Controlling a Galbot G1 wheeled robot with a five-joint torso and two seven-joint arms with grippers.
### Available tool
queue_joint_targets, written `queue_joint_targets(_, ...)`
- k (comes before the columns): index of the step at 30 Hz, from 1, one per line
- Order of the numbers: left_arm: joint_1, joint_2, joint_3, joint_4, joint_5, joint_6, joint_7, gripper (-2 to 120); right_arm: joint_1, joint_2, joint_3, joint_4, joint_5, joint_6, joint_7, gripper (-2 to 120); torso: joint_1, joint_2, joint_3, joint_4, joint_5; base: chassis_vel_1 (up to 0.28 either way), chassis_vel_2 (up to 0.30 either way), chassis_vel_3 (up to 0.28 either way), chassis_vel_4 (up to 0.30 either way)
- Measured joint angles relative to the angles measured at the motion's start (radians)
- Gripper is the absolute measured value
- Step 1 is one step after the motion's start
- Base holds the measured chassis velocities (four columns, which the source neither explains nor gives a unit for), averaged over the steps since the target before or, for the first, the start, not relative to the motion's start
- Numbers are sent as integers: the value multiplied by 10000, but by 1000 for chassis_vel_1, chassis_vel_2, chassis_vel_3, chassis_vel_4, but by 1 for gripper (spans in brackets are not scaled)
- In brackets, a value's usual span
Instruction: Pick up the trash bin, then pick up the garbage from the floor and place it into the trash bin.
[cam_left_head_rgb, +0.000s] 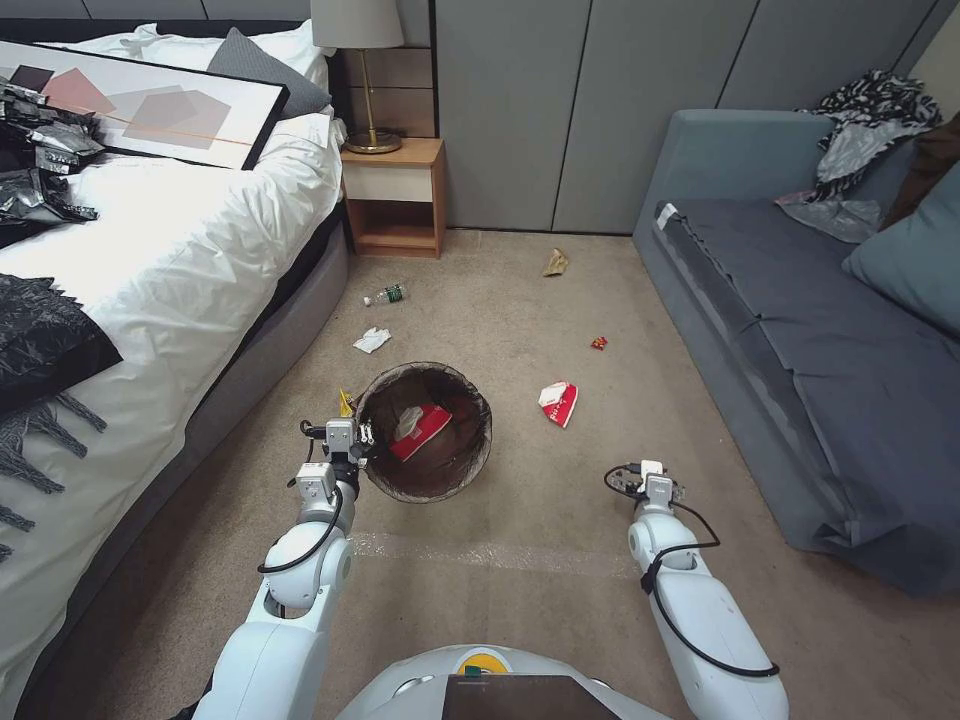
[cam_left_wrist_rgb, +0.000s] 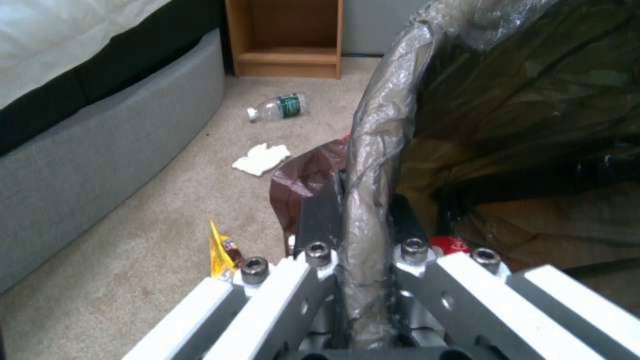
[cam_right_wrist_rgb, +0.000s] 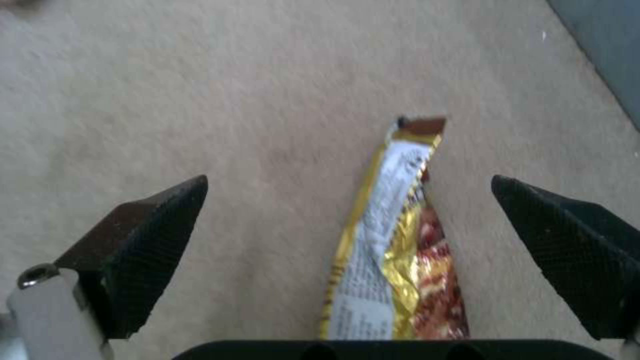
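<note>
My left gripper (cam_left_head_rgb: 362, 440) is shut on the near-left rim of the trash bin (cam_left_head_rgb: 487, 440), which has a dark liner and a red-and-white carton (cam_left_head_rgb: 420, 430) inside. The left wrist view shows the fingers (cam_left_wrist_rgb: 320, 220) clamped on the lined rim (cam_left_wrist_rgb: 373, 150). My right gripper (cam_right_wrist_rgb: 348, 182) is open, low over the carpet, with a yellow snack wrapper (cam_right_wrist_rgb: 393, 235) lying between its fingers, untouched. More garbage lies on the floor: a carton (cam_left_head_rgb: 560, 402), a small red scrap (cam_left_head_rgb: 598, 342), a tan bag (cam_left_head_rgb: 556, 262), a bottle (cam_left_head_rgb: 385, 295), a tissue (cam_left_head_rgb: 371, 340) and a yellow wrapper (cam_left_head_rgb: 345, 403).
A bed (cam_left_head_rgb: 180, 260) with shiny black bags runs along the left. A nightstand (cam_left_head_rgb: 395, 200) stands at the far wall, and a grey sofa (cam_left_head_rgb: 800, 330) lines the right. Open carpet lies between them.
</note>
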Motion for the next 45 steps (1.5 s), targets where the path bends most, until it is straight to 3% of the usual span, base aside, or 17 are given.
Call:
queue_joint_targets(24,36,-1,3,-32,17,0,-17,2,209,32,312,-1759,-304,833,-207,100,0,0,0,1,0,0,0,0,0)
queue_joint_targets(31,39,-9,24,-36,33,2,-24,2,240,56,353,-2046,-390,1097,-261,73,0,1,-1,3,0,0,0,0,0)
queue_joint_targets(36,33,-6,21,-36,33,3,-27,2,253,72,352,-2105,-406,1167,-266,62,0,1,-1,4,1,0,0,0,0)
queue_joint_targets(40,28,-9,21,-36,33,3,-30,2,264,87,364,-2154,-418,1212,-256,41,0,1,-1,3,4,0,0,0,0)
queue_joint_targets(42,28,-9,21,-36,32,3,-30,2,264,90,364,-2160,-420,1217,-255,39,0,1,-1,3,1,0,0,0,0)
queue_joint_targets(44,26,-7,12,-35,25,3,-30,2,267,94,365,-2183,-428,1237,-245,28,0,1,-1,2,0,0,0,0,0)
queue_joint_targets(45,22,-7,10,-34,22,4,-29,2,271,94,366,-2191,-435,1247,-226,15,0,0,0,-2,-1,0,0,0,0)
